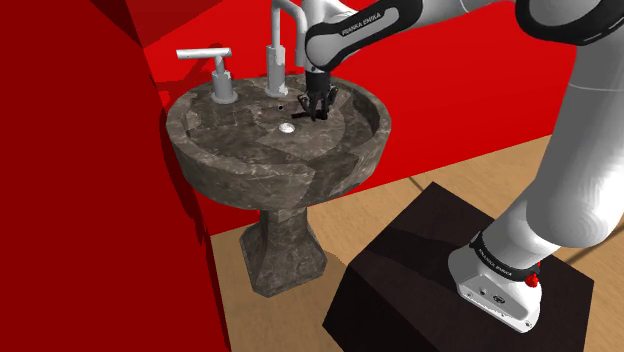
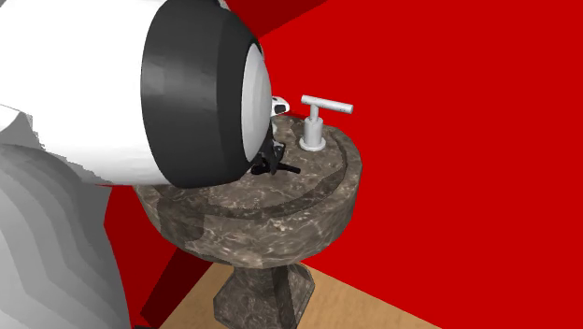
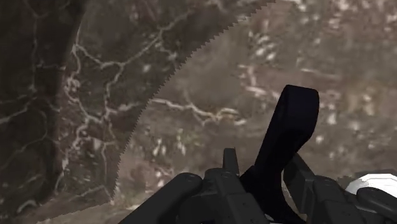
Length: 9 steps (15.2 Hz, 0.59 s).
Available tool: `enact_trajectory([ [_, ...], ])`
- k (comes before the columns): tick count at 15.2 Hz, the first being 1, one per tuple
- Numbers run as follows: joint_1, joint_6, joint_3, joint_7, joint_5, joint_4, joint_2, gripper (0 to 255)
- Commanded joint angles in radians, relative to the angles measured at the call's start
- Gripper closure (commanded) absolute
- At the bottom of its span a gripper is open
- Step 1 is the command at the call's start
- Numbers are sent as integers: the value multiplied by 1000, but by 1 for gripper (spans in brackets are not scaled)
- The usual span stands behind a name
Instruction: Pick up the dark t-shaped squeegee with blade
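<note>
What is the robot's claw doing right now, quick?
Gripper: closed, holding the squeegee between its fingers.

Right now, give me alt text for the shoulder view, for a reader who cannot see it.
A white robot arm reaches from its dark stand into a dark marbled pedestal sink, its black hand clasping a dark squeegee. A grey faucet and T-shaped tap handle stand on the sink's back rim, with red walls behind.
</note>
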Motion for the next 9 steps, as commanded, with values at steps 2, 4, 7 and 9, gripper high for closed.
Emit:
enact_trajectory([
  [2,2,-30,4,-6,5,13,-23,255],
  [4,2,-52,5,-10,9,25,-34,255],
  [7,2,-87,7,-16,13,45,-48,255],
  [9,2,-88,7,-16,13,46,-49,255],
])
